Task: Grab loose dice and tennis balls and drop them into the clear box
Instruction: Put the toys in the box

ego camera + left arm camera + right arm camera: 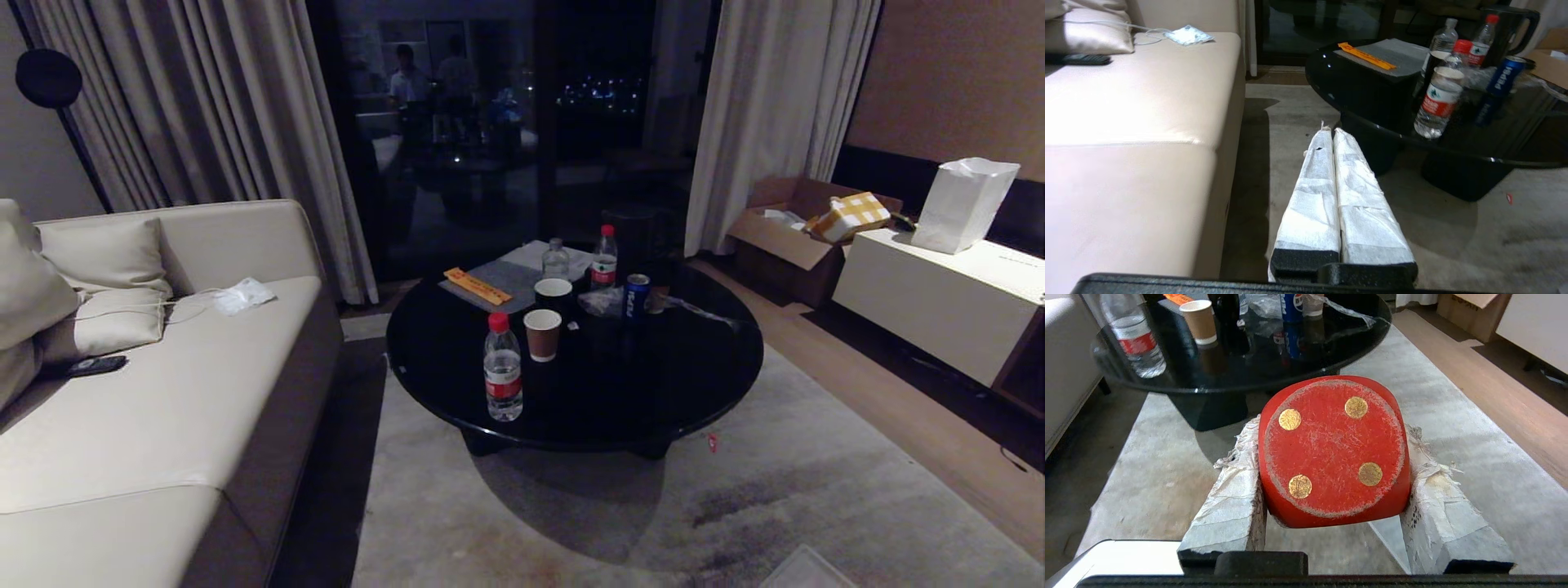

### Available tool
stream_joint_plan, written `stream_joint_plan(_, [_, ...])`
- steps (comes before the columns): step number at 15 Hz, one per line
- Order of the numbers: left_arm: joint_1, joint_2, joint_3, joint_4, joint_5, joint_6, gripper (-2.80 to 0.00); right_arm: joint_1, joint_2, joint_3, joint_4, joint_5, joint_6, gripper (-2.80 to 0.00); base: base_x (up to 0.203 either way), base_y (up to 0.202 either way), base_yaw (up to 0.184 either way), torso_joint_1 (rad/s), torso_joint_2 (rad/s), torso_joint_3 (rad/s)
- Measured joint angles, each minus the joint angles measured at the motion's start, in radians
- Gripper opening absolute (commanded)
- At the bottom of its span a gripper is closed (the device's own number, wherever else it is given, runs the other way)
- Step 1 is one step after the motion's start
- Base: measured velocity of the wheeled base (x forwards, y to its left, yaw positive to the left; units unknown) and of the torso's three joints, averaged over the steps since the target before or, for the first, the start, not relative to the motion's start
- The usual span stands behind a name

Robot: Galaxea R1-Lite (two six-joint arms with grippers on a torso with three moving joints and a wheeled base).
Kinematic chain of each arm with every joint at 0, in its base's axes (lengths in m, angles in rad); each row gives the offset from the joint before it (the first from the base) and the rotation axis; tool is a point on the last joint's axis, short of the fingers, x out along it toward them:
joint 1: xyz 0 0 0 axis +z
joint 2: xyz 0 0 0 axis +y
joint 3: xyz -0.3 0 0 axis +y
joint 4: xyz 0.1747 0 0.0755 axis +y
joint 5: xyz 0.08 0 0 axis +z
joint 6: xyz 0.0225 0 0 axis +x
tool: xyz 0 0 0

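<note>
A red die (1333, 451) with gold pips fills the right wrist view, its four-pip face towards the camera. My right gripper (1331, 430) is shut on it, one white-wrapped finger pressed on each side, above the grey rug. My left gripper (1331, 132) is shut with nothing between its fingers, hanging over the rug between the sofa and the black table. Neither arm shows in the head view. A pale flat corner (804, 572) lies at the head view's bottom edge; too little shows to tell whether it is the clear box. The tennis balls are out of view.
A round black table (694, 384) ahead carries water bottles (502, 377), paper cups (542, 333) and a Pepsi can (636, 296). A cream sofa (163, 392) runs along the left. A brown carton (784, 237) and white cabinet (939, 302) stand right. A small red scrap (712, 442) lies on the rug.
</note>
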Motion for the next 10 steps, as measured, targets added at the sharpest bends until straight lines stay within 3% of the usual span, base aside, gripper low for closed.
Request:
stream_joint_plan(4, [0.0,0.0,0.0,0.0,0.0,0.0,-2.8,0.0,0.0,0.0,0.0,0.0,0.001,-2.8,-0.173,0.0,-0.002,0.005,0.0,0.005])
stream_joint_plan(10, [0.0,0.0,0.0,0.0,0.0,0.0,-2.8,0.0,0.0,0.0,0.0,0.0,0.001,-2.8,0.0,0.0,0.0,0.0,0.0,0.0])
